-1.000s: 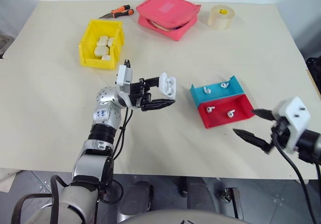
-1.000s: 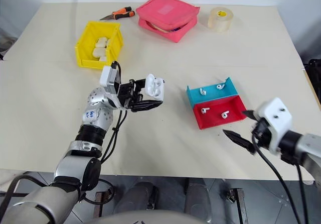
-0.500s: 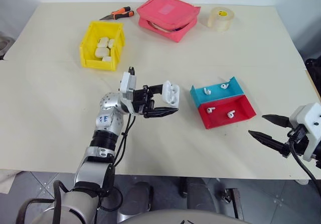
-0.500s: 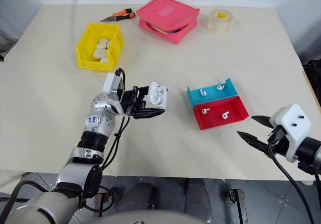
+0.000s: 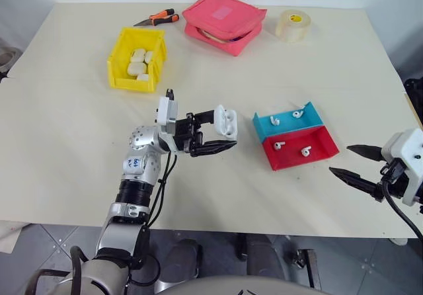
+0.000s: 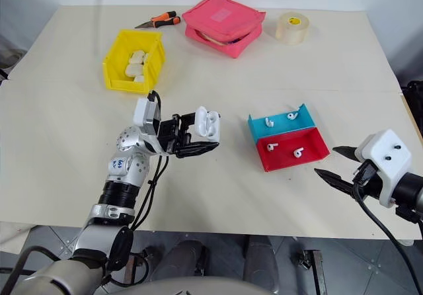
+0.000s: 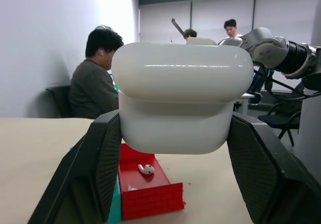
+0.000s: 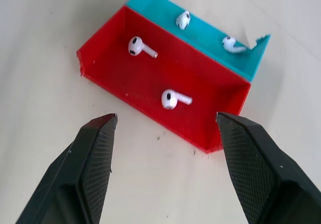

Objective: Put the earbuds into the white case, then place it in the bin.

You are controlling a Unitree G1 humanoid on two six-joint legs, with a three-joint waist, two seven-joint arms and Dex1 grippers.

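Observation:
My left gripper (image 5: pixel 223 131) is shut on the white case (image 5: pixel 227 122), holding it above the table's middle with its lid flipped open; the case (image 7: pixel 180 98) sits between both black fingers. Two earbuds (image 8: pixel 138 46) (image 8: pixel 173 99) lie in the red tray (image 5: pixel 320 151), and two more (image 5: pixel 274 120) (image 5: pixel 297 114) in the blue tray (image 5: pixel 310 118) joined to it. My right gripper (image 5: pixel 340 159) hovers open and empty just right of the trays, pointing at them. The yellow bin (image 5: pixel 132 83) stands at the far left with several white cases inside.
A pink zip pouch (image 5: pixel 225 20), a roll of tape (image 5: pixel 293 24) and orange-handled cutters (image 5: pixel 157 18) lie along the table's far edge. People (image 7: pixel 95 78) sit in the room beyond the table. Bare tabletop lies between bin and trays.
My right gripper has drawn a little to the right, away from the trays, and its fingers stand slightly narrower. The left gripper keeps its hold on the case, hardly moving.

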